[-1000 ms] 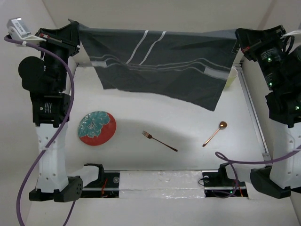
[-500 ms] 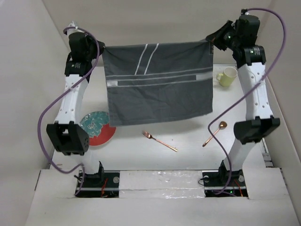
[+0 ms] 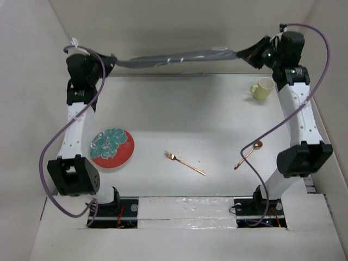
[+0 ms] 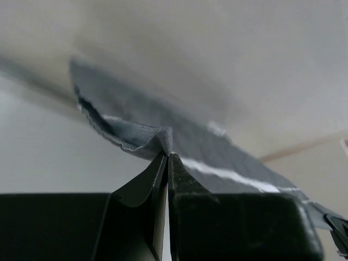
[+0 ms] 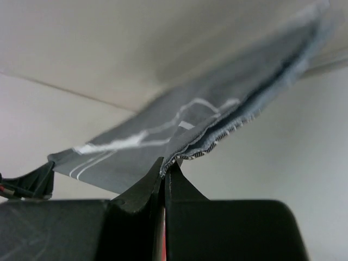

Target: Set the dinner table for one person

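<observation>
The dark grey placemat with white stripes (image 3: 174, 58) hangs steeply in the air between both arms, above the far edge of the white dinner table (image 3: 190, 114). My left gripper (image 3: 110, 60) is shut on its left corner; in the left wrist view the jaws (image 4: 167, 155) pinch the cloth (image 4: 217, 157). My right gripper (image 3: 243, 54) is shut on its right corner; in the right wrist view the jaws (image 5: 165, 161) pinch the frayed edge (image 5: 217, 136).
On the table lie a red plate with a teal flower pattern (image 3: 112, 147) at the left, a copper fork (image 3: 185, 162) in the middle, a copper spoon (image 3: 248, 154) at the right, and a yellow-green mug (image 3: 262, 88) at the far right. Beige walls enclose the table.
Both arms have swung the placemat back and away: its broad face showed from above before, and now it hangs steeply at the far edge.
</observation>
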Available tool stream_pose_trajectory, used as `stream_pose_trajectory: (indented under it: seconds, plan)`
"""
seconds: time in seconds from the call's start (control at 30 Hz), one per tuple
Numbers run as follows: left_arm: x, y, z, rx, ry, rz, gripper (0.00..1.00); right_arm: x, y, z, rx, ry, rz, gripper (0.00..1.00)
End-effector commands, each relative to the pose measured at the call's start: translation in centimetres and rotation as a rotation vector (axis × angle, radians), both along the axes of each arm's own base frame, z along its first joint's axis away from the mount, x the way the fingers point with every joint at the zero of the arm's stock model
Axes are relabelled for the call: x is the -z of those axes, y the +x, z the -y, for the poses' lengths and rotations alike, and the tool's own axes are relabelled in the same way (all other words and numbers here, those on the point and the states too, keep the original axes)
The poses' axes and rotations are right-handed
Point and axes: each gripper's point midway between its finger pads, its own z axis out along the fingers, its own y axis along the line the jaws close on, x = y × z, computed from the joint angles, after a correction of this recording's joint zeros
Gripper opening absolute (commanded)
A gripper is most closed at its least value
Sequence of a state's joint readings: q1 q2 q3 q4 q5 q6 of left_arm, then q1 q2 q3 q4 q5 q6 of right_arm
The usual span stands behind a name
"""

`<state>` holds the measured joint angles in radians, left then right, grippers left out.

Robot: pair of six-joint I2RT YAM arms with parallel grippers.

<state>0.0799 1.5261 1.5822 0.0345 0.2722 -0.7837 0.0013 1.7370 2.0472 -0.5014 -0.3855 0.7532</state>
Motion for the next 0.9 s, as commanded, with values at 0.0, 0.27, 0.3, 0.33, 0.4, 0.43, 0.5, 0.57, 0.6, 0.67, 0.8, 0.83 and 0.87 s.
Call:
stream_pose_trajectory:
  seconds: [0.0,0.27,0.3,0.33,0.4,0.43,0.5,0.57,0.6,0.67,0.8,0.83,0.87]
  plan:
    - [4.3,-2.2,-1.6,-0.024,-0.003,-0.003,0.00,4.5,-0.5,2.4,0.051,-0.072,0.008,0.00]
    - [26.5,-7.8,0.0,0.027,-0.075,-0.385,0.00,26.9,-4.2,2.4,0.019,-0.105,-0.418,0.00]
    - [27.7,-8.3,0.1,0.026,-0.079,-0.408,0.00,28.3,-4.4,2.4,0.015,-0.108,-0.458,0.00]
    - [29.1,-8.9,0.1,0.026,-0.081,-0.433,0.00,29.6,-4.8,2.4,0.009,-0.113,-0.497,0.00]
    - [30.8,-9.4,0.0,0.019,-0.067,-0.475,0.00,31.8,-5.6,2.6,0.012,-0.122,-0.552,0.00]
    - [31.4,-9.8,-0.1,0.016,-0.061,-0.489,0.00,32.3,-5.9,2.7,0.015,-0.129,-0.559,0.00]
    - [31.8,-10.2,-0.1,0.020,-0.040,-0.499,0.00,33.0,-6.8,2.8,0.023,-0.136,-0.570,0.00]
    - [31.8,-10.4,0.0,0.022,-0.019,-0.504,0.00,33.5,-7.6,3.0,0.027,-0.144,-0.584,0.00]
    - [32.0,-10.7,0.0,0.023,-0.006,-0.511,0.00,34.1,-8.5,3.0,0.026,-0.147,-0.601,0.00]
    - [32.3,-11.1,0.1,0.022,0.006,-0.523,0.00,34.1,-9.7,3.6,0.047,-0.154,-0.598,0.00]
    - [32.2,-10.7,0.4,0.029,0.021,-0.523,0.00,34.4,-10.5,4.8,0.072,-0.149,-0.588,0.00]
    - [31.2,-9.8,0.3,0.026,0.016,-0.501,0.00,34.5,-10.5,5.0,0.074,-0.138,-0.593,0.00]
    - [30.5,-9.0,0.8,0.041,0.003,-0.494,0.00,33.6,-9.7,5.2,0.067,-0.101,-0.591,0.00]
